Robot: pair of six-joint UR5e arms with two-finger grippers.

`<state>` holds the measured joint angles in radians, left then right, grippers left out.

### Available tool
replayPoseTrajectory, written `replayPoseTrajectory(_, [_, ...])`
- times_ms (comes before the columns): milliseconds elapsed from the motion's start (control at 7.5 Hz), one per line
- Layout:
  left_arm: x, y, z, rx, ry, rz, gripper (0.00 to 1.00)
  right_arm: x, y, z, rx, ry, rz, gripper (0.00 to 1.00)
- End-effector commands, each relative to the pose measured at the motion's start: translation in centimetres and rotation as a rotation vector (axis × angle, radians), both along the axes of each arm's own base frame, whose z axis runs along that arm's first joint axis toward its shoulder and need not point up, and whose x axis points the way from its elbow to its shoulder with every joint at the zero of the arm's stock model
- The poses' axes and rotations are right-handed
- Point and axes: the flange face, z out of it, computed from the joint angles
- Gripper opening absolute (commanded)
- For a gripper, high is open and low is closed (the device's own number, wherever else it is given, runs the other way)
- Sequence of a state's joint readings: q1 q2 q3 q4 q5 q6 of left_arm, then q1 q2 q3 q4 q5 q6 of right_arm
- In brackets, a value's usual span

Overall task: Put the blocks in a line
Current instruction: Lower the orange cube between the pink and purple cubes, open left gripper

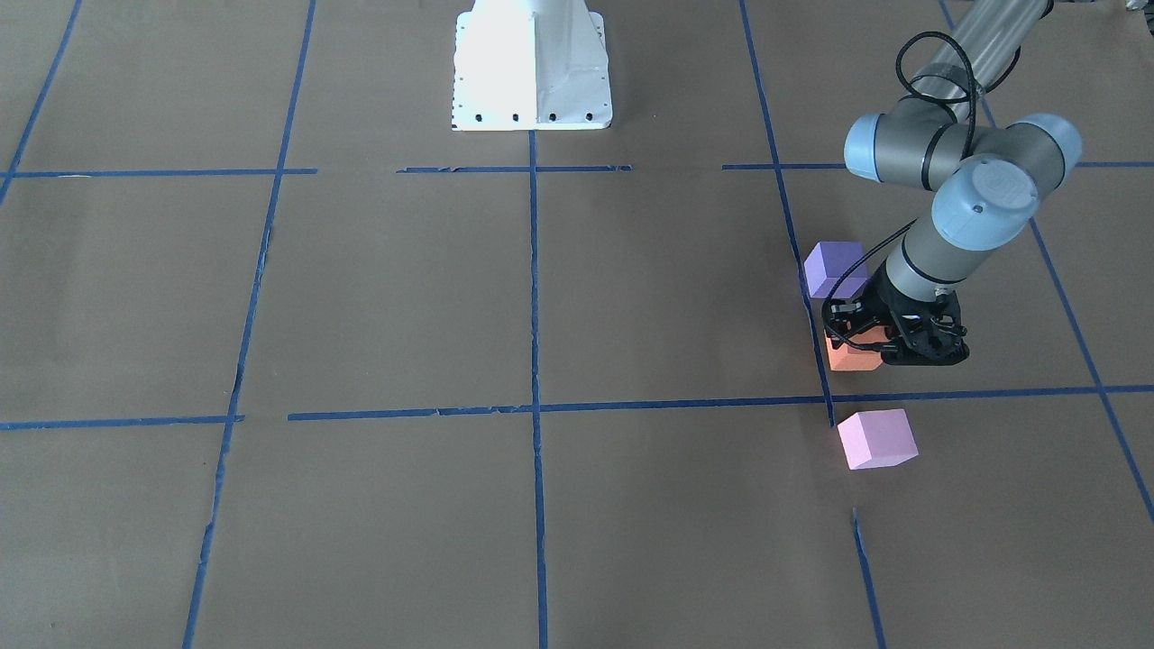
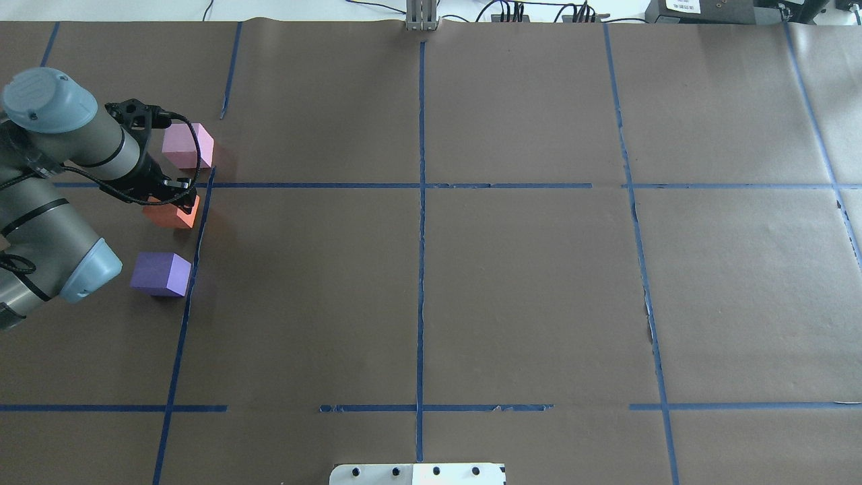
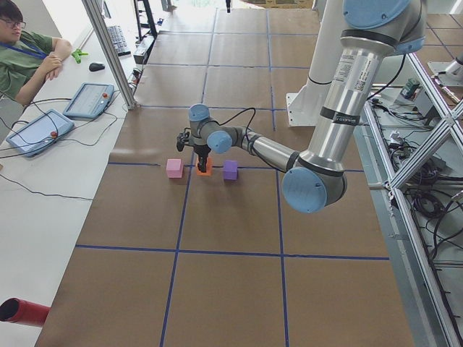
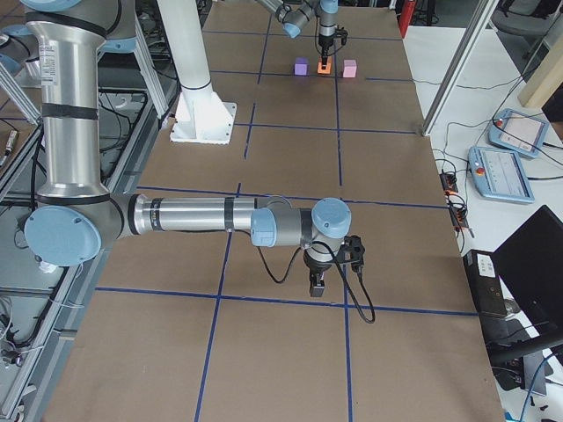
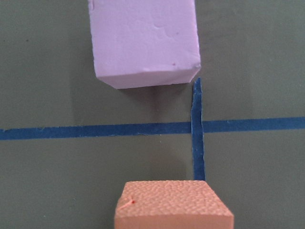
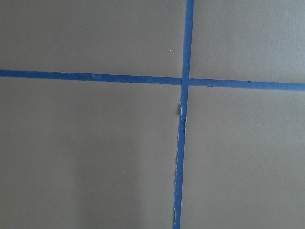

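Observation:
Three blocks stand in a row along a blue tape line at the table's left end. The violet-purple block is nearest the robot, the orange block is in the middle, and the pale pink block is farthest. My left gripper is down on the orange block, which rests on the table, and looks shut on it. The left wrist view shows the orange block at the bottom and the pink block ahead. My right gripper hovers low over bare table; I cannot tell whether it is open or shut.
The white robot base stands at the table's middle near edge. Blue tape lines divide the brown paper. An operator sits by a side table with tablets. A red cylinder lies off the table's corner.

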<state>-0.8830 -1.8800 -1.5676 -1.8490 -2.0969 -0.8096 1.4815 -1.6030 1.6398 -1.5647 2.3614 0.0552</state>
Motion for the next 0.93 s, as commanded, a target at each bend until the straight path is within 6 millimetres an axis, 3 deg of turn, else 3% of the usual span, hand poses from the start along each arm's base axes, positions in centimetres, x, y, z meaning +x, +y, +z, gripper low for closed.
replayPoseTrajectory(0, [-0.4,-0.4,0.6,0.021,-0.009,0.022,1.0,0.0,0.0,0.1,-0.001,0.001,0.0,1.0])
replayPoseTrajectory(400, [-0.3,-0.5,0.7,0.018,-0.01,0.023,1.0,0.0,-0.1,-0.1,0.002,0.0,0.0,1.0])
replayPoseTrajectory(533, [-0.4,-0.8,0.0,0.028,-0.003,0.018,1.0,0.0,0.0,0.0,0.0,0.001,0.0,1.0])
replayPoseTrajectory(667, [-2.7,-1.9,-1.3,0.046,0.012,-0.019,1.0,0.0,-0.1,-0.1,0.001,-0.001,0.0,1.0])
replayPoseTrajectory(800, [-4.7,-2.2,-4.0,0.086,0.039,-0.048,1.0,0.0,0.0,0.0,0.0,0.001,0.0,1.0])
